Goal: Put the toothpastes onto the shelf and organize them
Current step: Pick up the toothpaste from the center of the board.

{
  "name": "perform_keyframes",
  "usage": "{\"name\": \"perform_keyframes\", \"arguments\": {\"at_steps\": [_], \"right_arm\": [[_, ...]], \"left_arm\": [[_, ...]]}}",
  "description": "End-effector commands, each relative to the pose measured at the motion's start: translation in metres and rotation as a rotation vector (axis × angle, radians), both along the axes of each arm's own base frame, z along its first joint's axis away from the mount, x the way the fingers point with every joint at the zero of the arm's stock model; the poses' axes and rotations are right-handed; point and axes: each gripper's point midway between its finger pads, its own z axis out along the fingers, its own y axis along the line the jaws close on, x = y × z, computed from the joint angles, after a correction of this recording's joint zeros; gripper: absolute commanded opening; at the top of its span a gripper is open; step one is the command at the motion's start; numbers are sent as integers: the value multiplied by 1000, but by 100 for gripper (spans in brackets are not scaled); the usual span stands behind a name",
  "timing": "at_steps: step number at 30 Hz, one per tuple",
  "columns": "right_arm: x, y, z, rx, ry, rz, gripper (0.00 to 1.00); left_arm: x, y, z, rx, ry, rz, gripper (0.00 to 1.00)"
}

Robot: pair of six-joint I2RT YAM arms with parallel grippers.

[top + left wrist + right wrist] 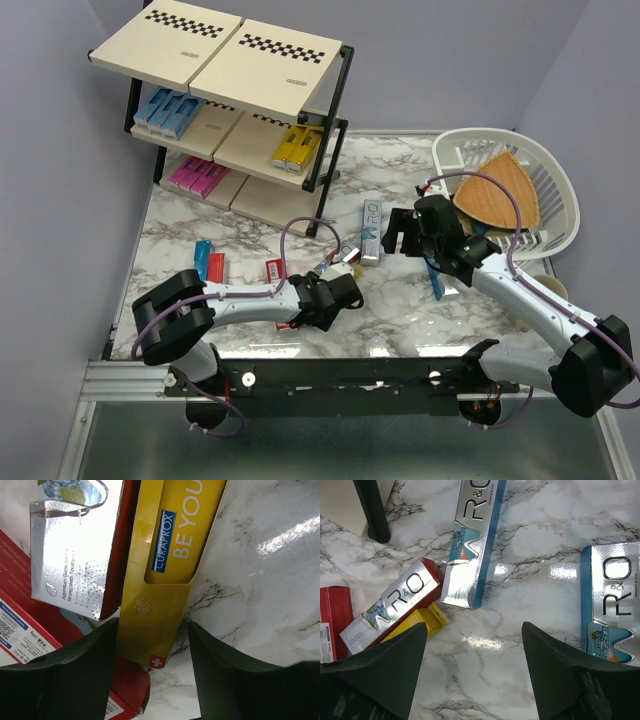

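Observation:
In the left wrist view a yellow toothpaste box lies on the marble with its near end between the jaws of my left gripper. The left finger touches the box and the right finger stands a small gap off, so the gripper is open. A silver box and red boxes lie just left of it. My right gripper hovers open over bare marble, with silver-teal boxes ahead and to its right. The shelf holds blue, yellow and pink boxes.
A white basket at the back right holds a wedge-shaped wooden board. Loose red and blue boxes lie at the table's left, and a teal box lies under the right arm. A black shelf leg stands close by.

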Motion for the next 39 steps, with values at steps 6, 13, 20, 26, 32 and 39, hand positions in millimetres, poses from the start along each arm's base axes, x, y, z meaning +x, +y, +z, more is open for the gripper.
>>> {"name": "perform_keyframes", "arguments": {"at_steps": [6,13,20,26,32,39], "right_arm": [[4,1,6,15,-26,3,85],[6,-5,9,-9,-47,-13,85],[16,-21,39,-75,-134,-61,85],[23,-41,81,-105,-257,-144,85],[27,-52,106,-128,-330,-184,85],[33,-51,109,-133,-341,-185,85]], "left_arm": [[1,-16,9,-47,3,-19,59],[3,-24,37,-108,-24,-39,49],[7,-33,92,-248,-93,-61,48],[16,-22,144,-287,-195,-52,44],[26,-7,210,-385,-333,-33,41],[31,37,258,-404,-420,26,41]]}}
